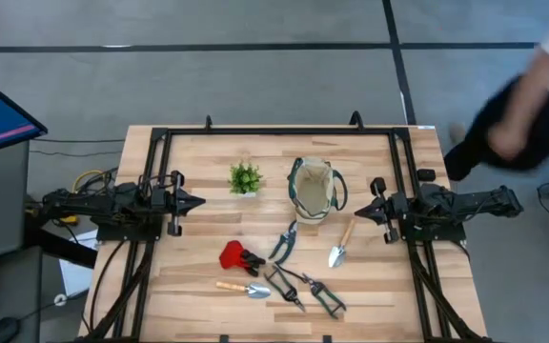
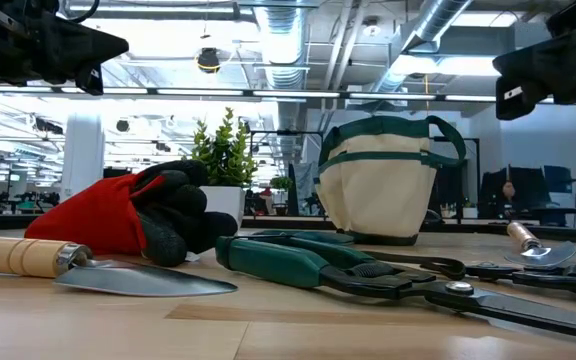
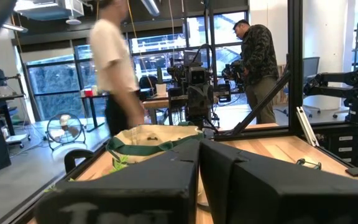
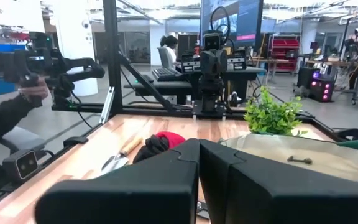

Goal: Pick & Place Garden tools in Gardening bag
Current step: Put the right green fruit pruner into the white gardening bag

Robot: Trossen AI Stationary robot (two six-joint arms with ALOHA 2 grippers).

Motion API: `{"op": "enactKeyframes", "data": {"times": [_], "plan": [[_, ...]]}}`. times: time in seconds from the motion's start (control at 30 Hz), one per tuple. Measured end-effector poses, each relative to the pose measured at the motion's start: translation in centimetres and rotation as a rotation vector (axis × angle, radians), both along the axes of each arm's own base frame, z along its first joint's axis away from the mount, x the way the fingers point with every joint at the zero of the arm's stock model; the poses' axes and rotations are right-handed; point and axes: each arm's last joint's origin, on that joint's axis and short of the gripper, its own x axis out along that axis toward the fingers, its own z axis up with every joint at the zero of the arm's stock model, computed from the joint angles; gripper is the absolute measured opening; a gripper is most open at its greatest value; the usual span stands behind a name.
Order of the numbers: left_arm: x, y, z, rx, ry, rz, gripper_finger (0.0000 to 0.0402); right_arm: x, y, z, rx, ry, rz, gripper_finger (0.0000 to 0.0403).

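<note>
The beige gardening bag (image 1: 315, 188) with green trim stands upright and open at the table's middle, toward the far side; it also shows in the low view (image 2: 380, 185). The tools lie flat on the table nearer the front: a red-and-black glove (image 1: 237, 255), a wooden-handled trowel (image 1: 244, 288), a second trowel (image 1: 342, 245), green-handled pruners (image 1: 283, 242) and two dark shears (image 1: 284, 286) (image 1: 320, 295). My left gripper (image 1: 198, 201) is shut and empty, above the table left of the bag. My right gripper (image 1: 362, 209) is shut and empty, just right of the bag.
A small green potted plant (image 1: 246, 178) stands left of the bag. A black frame (image 1: 274, 131) runs along the table's edges. A person (image 1: 532, 105) moves past the far right corner; other people show beyond the table in the left wrist view (image 3: 117, 68).
</note>
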Motion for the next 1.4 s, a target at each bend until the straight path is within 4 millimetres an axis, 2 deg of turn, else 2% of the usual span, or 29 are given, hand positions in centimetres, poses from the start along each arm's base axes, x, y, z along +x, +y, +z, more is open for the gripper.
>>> {"op": "enactKeyframes", "data": {"times": [1.4], "plan": [[-0.03, 0.01, 0.15, -0.002, -0.016, 0.000, 0.0003, 0.03, -0.12, -0.45, -0.019, 0.044, -0.012, 0.0000]]}}
